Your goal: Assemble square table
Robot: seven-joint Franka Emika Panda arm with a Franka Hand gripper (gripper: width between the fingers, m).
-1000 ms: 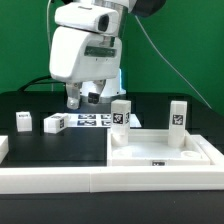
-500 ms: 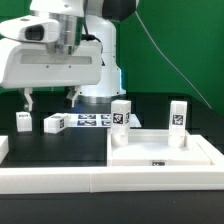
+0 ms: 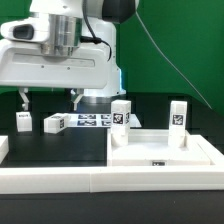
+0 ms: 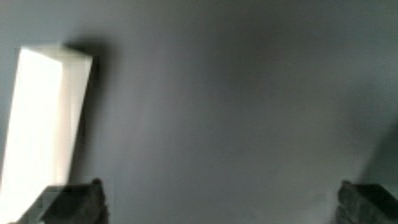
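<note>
The square table top (image 3: 165,152), a white tray with a raised rim, lies at the exterior view's right. Two white tagged leg blocks (image 3: 120,113) (image 3: 177,115) stand upright along its far rim. Two more leg blocks (image 3: 22,121) (image 3: 55,123) rest on the black table at the left. My gripper (image 3: 50,100) hangs open above those left blocks, its fingers (image 3: 25,100) pointing down and holding nothing. In the wrist view the gripper (image 4: 221,205) is wide open over blurred dark table, with a white oblong shape (image 4: 50,120) off to one side.
The marker board (image 3: 93,120) lies flat behind the left blocks. Long white border rails (image 3: 50,176) run along the front edge, with a short white piece (image 3: 3,147) at the far left. The robot base (image 3: 100,75) stands behind the marker board.
The arm has swung out from near the marker board toward the exterior view's left and nearer the camera. The gripper stayed open; no part has moved.
</note>
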